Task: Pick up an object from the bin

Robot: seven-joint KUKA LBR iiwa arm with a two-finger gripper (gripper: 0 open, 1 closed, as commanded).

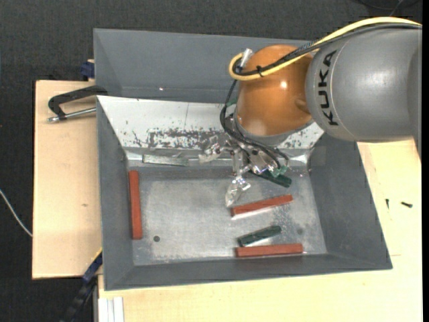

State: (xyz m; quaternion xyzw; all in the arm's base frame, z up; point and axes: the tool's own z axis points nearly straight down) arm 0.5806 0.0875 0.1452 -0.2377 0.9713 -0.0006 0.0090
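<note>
— Toward the back of the bin [201, 66], right of centre: gripper [236, 192] sits low, under the orange cover [271, 92]. Jaw state?

— Cannot tell. The metal parts there merge with glare and scuffing on the back wall, so whether the jaws are spread or pressed together is unreadable. Nothing visibly between them.

— Nearest thing?

— That is the red-and-white bar [263, 205], flat on the floor, slightly tilted. Its left end lies just in front of the gripper tip; touching or apart, not discernible.

— Others?

— One small dark green piece [260, 235] in front of that bar, then a red bar [269, 249] along the front wall, right half. The second red bar [135, 204] lies along the left wall, well apart from the gripper.

— And the green bit [281, 175] under the wrist?

— Partly covered by cables. Robot part or loose item: undetermined.

— Arm [375, 79]?

— Grey, cut off at the right edge; it hides the bin's back right corner.
</note>
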